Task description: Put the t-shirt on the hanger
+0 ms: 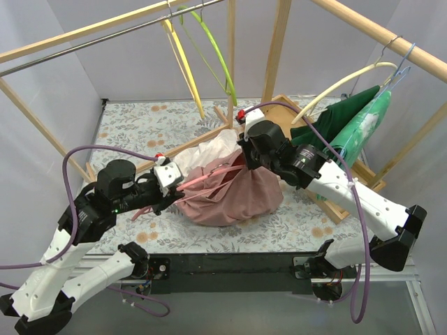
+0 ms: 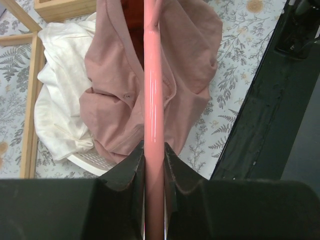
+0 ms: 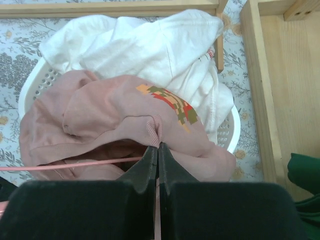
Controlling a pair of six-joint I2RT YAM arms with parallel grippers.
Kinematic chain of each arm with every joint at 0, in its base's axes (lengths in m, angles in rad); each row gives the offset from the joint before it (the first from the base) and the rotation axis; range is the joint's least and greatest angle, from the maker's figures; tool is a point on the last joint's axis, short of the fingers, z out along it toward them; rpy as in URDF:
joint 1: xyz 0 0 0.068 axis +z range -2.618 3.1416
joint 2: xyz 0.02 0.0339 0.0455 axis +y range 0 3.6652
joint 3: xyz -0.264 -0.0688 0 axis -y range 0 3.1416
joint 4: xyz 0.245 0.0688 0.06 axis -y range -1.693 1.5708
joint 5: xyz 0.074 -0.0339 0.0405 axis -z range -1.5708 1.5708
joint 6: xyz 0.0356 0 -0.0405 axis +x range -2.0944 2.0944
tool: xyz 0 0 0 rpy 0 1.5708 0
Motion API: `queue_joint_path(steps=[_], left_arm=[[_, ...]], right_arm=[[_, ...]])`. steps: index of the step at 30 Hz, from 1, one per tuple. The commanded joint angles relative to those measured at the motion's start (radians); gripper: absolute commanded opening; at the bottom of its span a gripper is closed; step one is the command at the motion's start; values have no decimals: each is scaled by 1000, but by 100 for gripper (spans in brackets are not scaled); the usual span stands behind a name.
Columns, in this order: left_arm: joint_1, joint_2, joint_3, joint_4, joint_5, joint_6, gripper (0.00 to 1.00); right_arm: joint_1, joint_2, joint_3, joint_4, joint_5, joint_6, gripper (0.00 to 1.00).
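My left gripper (image 1: 176,183) is shut on the pink hanger (image 1: 206,177); in the left wrist view the hanger (image 2: 153,90) runs straight up from between the jaws (image 2: 154,152) into the pink t-shirt (image 2: 125,100). The pink t-shirt (image 1: 237,192) is bunched over a white basket. My right gripper (image 1: 246,162) is shut on the t-shirt's ribbed collar; in the right wrist view the jaws (image 3: 158,147) pinch the collar (image 3: 152,131) and hold the neck opening up, with the hanger (image 3: 75,164) entering the opening from the left. The hanger's hook is hidden.
A white garment (image 3: 150,50) lies in the white basket (image 3: 227,127) under the pink shirt. A wooden rack frame (image 1: 279,42) carries yellow (image 1: 183,63) and green (image 1: 216,52) hangers on a rail; a green garment (image 1: 349,129) hangs at the right. A wooden tray (image 3: 280,75) lies to the right.
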Motion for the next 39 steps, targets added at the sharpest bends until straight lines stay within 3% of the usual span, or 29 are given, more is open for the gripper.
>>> queue_joint_path(steps=[1,6,15,23,28,33,36,39], left_arm=[[-4,-29,-6,65,36,-68,0],[-4,-61,-81,166,36,-146,0],[-4,-154,-241,450,-100,-277,0],[-4,-220,-298,501,-123,-316,0],[-4,-251,-333,524,-105,-359,0],[-4,-262,-415,623,-70,-441,6],[-4,-246,-449,669,-68,-505,6],[-4,-225,-477,712,-65,-569,4]], right_arm=[[18,5,115,16,-5,-30,1],[63,41,247,-13,12,-43,1],[213,87,393,-55,105,-36,1],[227,91,336,-50,111,-43,1],[230,56,249,72,-82,-24,1],[259,-2,148,152,-103,-65,2],[258,-85,-27,250,-68,-100,17],[257,-171,-189,360,-71,-120,40]])
